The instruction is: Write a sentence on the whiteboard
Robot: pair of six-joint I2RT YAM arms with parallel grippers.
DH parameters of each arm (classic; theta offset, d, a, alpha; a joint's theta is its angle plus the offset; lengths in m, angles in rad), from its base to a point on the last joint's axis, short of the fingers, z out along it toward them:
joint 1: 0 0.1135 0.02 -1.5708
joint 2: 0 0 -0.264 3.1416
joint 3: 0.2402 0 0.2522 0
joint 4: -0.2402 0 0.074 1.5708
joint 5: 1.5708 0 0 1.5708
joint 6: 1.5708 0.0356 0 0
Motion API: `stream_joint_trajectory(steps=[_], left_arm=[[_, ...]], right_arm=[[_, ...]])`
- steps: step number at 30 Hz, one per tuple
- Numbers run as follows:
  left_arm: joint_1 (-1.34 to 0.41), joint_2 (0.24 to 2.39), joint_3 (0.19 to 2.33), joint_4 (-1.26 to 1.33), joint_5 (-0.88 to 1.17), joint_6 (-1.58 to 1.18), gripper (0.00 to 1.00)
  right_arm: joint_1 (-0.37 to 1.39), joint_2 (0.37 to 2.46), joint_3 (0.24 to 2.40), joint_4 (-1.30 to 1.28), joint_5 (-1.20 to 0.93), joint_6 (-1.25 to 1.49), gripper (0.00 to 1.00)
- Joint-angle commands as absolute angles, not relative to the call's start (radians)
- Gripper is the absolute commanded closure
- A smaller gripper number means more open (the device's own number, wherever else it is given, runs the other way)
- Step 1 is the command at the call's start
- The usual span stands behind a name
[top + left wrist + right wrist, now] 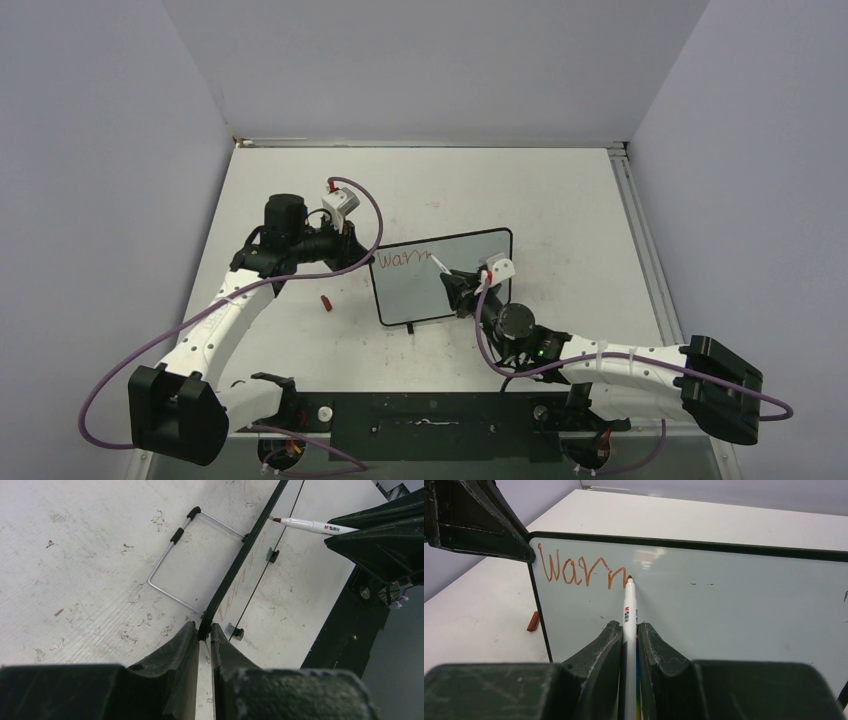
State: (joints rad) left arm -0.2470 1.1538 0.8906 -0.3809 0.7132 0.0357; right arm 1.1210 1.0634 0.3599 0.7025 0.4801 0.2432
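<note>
The white left arm [215, 325] reaches in from the left. Its black two-finger left gripper [204, 630] is pinched tight on the side edge of the small black-framed whiteboard [734, 610]. The white right arm [620, 365] reaches in from the right, and its black right gripper [629, 627] squeezes a thin white marker pen [629, 605] that points forward.

Cap [324, 300] on table [560, 200], left of whiteboard [430, 295]

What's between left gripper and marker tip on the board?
Right wrist view: just the red letters "Warn" on the whiteboard, from the left gripper at its corner to the marker tip.
</note>
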Motion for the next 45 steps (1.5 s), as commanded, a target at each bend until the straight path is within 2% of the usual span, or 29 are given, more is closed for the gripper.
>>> stream_joint_trajectory(steps=[1,30,45], left_arm=[[-0.240,1.154,0.890,-0.415,0.679,0.056,1.00],[-0.239,1.157,0.891,-0.415,0.681,0.057,1.00],[-0.239,1.159,0.891,-0.414,0.678,0.056,1.00]], right_arm=[[1.120,1.043,0.392,0.740,0.536,0.225,0.95],[1.123,1.013,0.305,0.643,0.537,0.329,0.95],[1.124,0.920,0.343,0.640,0.507,0.268,0.95]])
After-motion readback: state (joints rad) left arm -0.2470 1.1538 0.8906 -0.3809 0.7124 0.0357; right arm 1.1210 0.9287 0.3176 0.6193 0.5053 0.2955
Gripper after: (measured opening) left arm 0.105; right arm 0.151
